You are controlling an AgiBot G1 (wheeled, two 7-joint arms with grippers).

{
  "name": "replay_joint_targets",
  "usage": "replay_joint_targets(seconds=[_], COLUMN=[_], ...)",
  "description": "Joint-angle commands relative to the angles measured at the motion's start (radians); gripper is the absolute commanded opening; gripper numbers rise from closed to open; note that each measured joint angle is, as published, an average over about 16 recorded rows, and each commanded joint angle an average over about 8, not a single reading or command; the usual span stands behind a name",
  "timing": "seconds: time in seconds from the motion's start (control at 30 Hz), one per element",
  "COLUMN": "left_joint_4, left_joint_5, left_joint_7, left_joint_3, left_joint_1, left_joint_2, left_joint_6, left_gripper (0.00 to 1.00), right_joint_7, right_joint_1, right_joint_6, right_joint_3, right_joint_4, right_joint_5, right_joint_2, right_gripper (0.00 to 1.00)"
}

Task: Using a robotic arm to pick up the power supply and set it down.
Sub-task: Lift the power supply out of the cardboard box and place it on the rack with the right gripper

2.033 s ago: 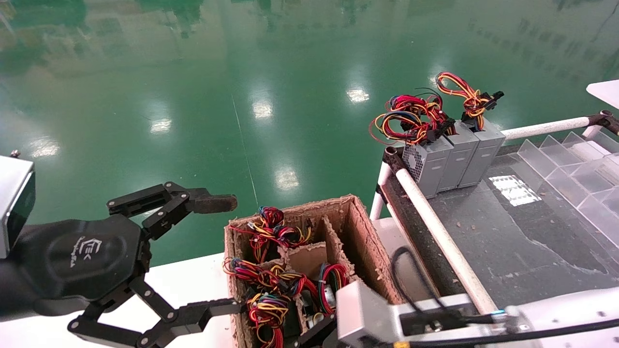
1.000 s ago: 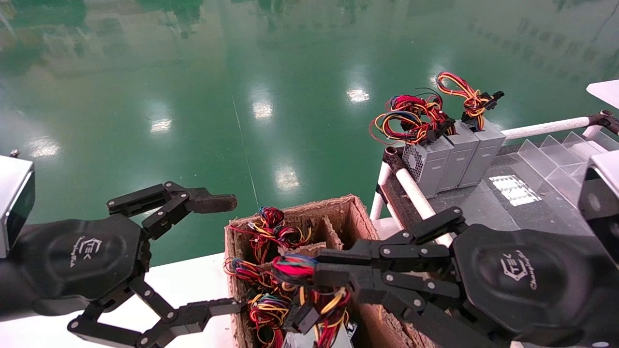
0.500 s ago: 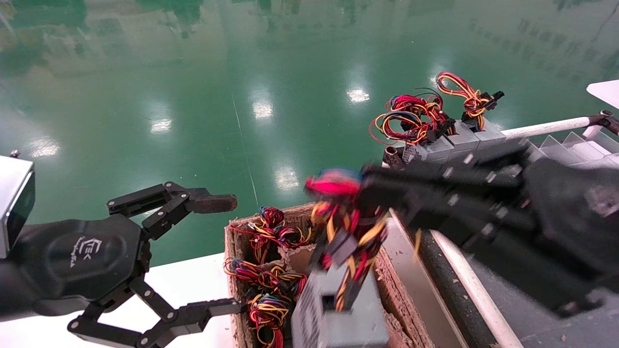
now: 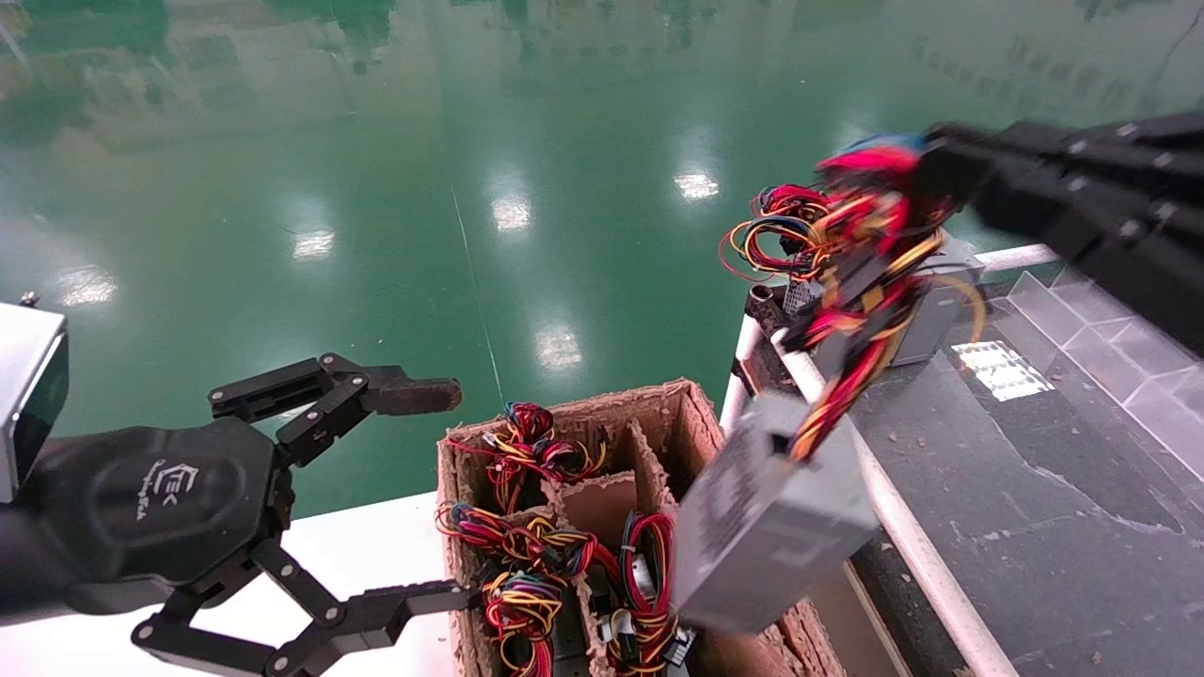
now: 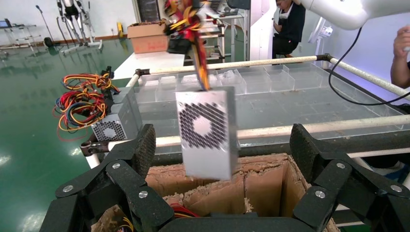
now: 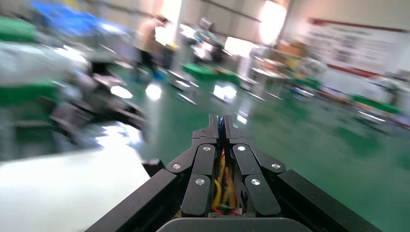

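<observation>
The right gripper [image 4: 926, 169], clenched on the wire bundle [image 4: 861, 254], had swung the power supply [image 4: 771, 527] up out of the cardboard box [image 4: 696, 414]; it dangled beside the dark surface [image 4: 1016, 470], not yet set down. The left gripper [image 4: 442, 489] hung spread, idle.

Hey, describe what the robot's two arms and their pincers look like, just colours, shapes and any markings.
Left pincer: two black linked-bar fingers with silver screw heads, one tipped by a brownish rough pad, on a rounded black palm with a white "TEK" logo; silver boxy wrist behind. Right pincer: all-black linked fingers with the same silver screws.
</observation>
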Motion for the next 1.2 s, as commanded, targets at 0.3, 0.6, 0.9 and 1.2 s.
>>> replay_joint_targets(seconds=[0.3,0.6,0.9,1.2], left_joint_4=[0.0,0.0,0.0,0.0], left_joint_5=[0.0,0.0,0.0,0.0], left_joint_7=[0.0,0.0,0.0,0.0], left_joint_3=[0.0,0.0,0.001,0.001], left_joint_1=[0.0,0.0,0.0,0.0], left_joint_2=[0.0,0.0,0.0,0.0], left_joint_6=[0.0,0.0,0.0,0.0], left_gripper=[1.0,1.0,1.0,1.0], right_joint_7=[-0.094,-0.16,-0.195,-0.204], right_joint_1=[0.057,0.101,0.128,0.165], right_joint_6=[0.035,0.022,-0.021,-0.011], right_joint_3=[0.003,-0.02,-0.056,-0.093], right_joint_4=[-0.19,-0.313,-0.39,-0.399], right_joint_5=[-0.108,-0.186,-0.237,-0.283], right_joint_2=[0.07,0.087,0.06,0.005], right_gripper=[0.0,0.0,0.0,0.0])
